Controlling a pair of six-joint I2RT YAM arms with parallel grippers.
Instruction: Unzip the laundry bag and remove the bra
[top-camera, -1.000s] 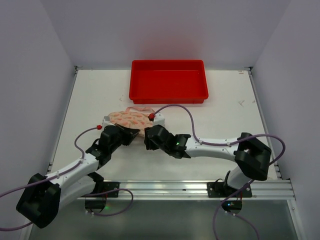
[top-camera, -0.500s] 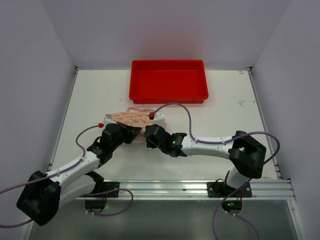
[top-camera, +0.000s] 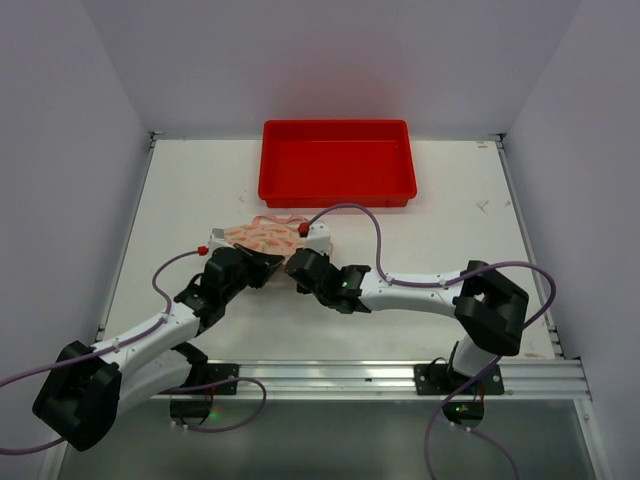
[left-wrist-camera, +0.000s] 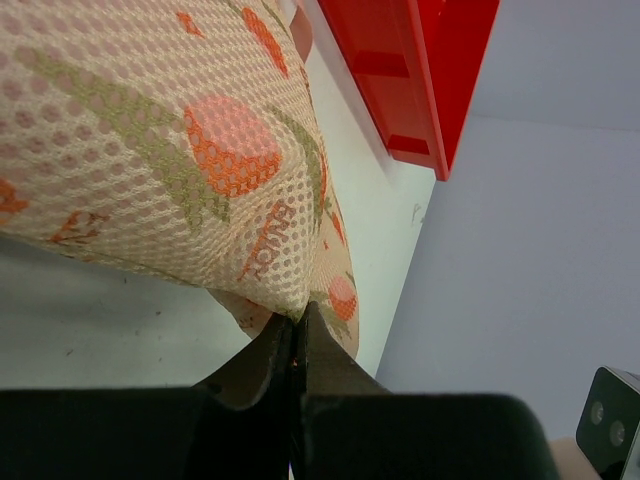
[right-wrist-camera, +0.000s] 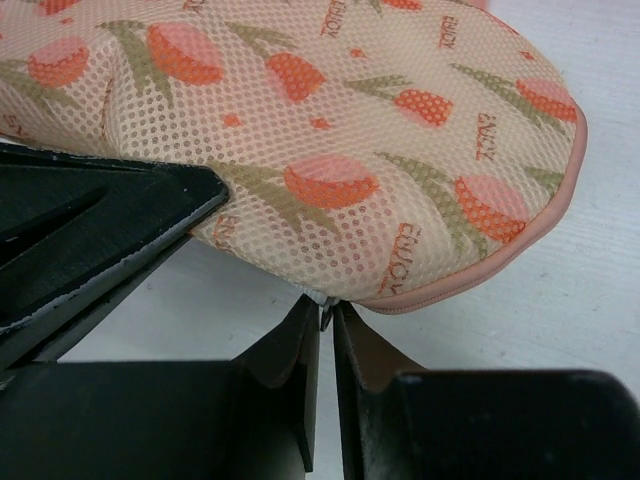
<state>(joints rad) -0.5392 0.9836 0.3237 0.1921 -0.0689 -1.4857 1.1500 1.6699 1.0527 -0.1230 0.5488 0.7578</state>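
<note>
Cream mesh with a salmon-pink print and a pink zip rim: laundry bag (top-camera: 262, 235), lying on the table (top-camera: 450, 240) left of centre, near the red tray (top-camera: 337, 192) but not touching it, near edge lifted a little off the surface. Zipped shut as far as visible; bra nowhere in view, presumably inside. Pinched at the near-left edge by the left gripper (left-wrist-camera: 298, 322), clamped tight on a fold of mesh. Met at the near-right edge by the right gripper (right-wrist-camera: 325, 312), narrowed to a slit, with a small grey zip tab (right-wrist-camera: 321, 298) caught between the tips just under the pink rim.

Step in hand, by judgement: making that hold sure before the pull. Best done by closing on the tab alone, no mesh trapped alongside, then drawing along the curve of the rim rather than straight away from it. Hold the left pinch steady as an anchor, fabric taut between the two grippers. Go slowly round the bend; otherwise a likely slipped tab or a dragged bag.

Beyond: white table surface with faint scuffs, pale walls (top-camera: 560, 120) on three sides, aluminium rail (top-camera: 340, 376) along the near edge, purple cables (top-camera: 350, 212) looping over both arms.
</note>
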